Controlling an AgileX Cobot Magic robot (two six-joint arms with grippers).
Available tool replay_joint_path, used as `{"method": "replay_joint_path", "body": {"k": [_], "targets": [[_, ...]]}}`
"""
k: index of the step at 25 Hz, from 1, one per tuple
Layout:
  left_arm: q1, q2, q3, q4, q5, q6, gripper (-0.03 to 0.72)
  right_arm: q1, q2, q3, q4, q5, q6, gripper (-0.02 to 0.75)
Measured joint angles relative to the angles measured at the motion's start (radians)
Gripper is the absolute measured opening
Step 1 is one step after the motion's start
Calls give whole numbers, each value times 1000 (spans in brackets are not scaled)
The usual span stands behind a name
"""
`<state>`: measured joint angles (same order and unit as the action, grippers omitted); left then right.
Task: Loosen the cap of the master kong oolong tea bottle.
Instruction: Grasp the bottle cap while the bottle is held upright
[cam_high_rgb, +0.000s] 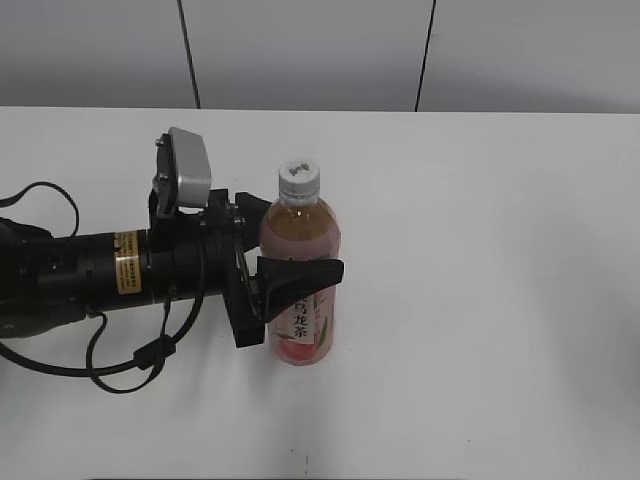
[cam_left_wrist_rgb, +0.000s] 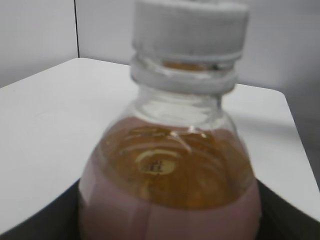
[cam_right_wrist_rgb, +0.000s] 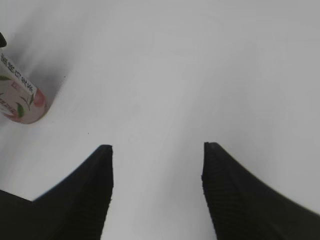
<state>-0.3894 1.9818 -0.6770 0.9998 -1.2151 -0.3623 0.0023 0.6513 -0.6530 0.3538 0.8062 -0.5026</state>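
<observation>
At table centre the left gripper (cam_high_rgb: 285, 275) clamps the slim clear plastic master kong oolong tea bottle (cam_high_rgb: 299, 275). Off at three o'clock, out of the exterior view, the right gripper (cam_right_wrist_rgb: 157, 170) hangs wide; it should, I reckon, close squarely on the ribbed white plastic cap (cam_high_rgb: 298, 178).

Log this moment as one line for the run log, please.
left gripper: shut on bottle body | cap: still on, untouched | right gripper: open, away above table

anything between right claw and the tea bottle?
Nothing. The right wrist view shows only bare white table between the open right claw and the tea bottle at the far left.
</observation>
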Motion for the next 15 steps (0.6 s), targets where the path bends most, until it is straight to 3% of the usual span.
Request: {"method": "replay_joint_path", "body": {"k": [4, 9, 12, 15], "targets": [[0, 0, 0, 0, 0, 0, 454, 0, 291, -187, 103, 24, -111, 430], [0, 0, 0, -3, -2, 0, 454, 6, 577, -473, 227, 235, -157, 430], [0, 0, 0, -3, -2, 0, 454, 62, 709, -620, 196, 304, -127, 430], [0, 0, 0, -6, -2, 0, 454, 170, 823, -768, 110, 358, -80, 430]]}}
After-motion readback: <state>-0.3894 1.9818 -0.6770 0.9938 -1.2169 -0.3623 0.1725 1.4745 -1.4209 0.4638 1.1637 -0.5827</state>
